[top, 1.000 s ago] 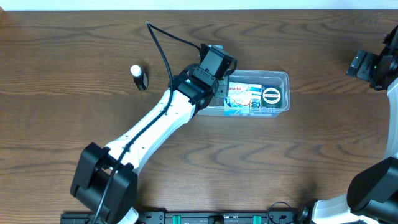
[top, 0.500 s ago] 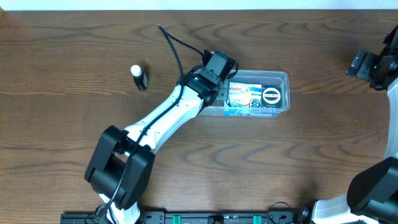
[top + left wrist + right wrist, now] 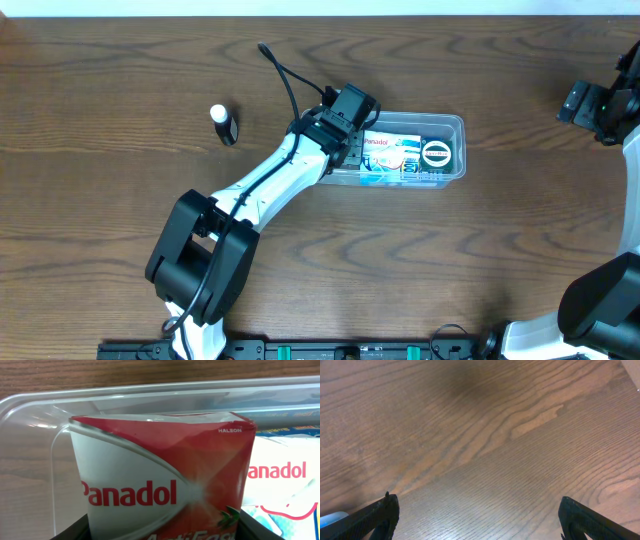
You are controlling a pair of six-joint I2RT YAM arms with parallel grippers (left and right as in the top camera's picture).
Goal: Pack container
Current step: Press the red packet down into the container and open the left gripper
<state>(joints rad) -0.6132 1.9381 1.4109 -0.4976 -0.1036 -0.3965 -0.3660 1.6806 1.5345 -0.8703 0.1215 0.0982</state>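
L arm [image 3: 270, 180] reaches diag. across the table [image 3: 100, 150] to the container [image 3: 455, 125], wrist over its left end, jaws hidden beneath. Inside: white/blue packets [image 3: 390, 158], dark green box with round white label [image 3: 437, 153] at right end. White-capped tube [image 3: 222, 123] lies well left. R arm [image 3: 600, 105] at far right edge, well apart.

The left gripper [image 3: 352, 128] is clamped on a packet [image 3: 160, 485] at the container's [image 3: 455, 150] left end. The right gripper [image 3: 590, 103] is spread wide.

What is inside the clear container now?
Inside the container: a red Panadol box held by the left gripper, a flat Panadol packet and a dark green box with a round white label. The left arm hides the container's left end from above.
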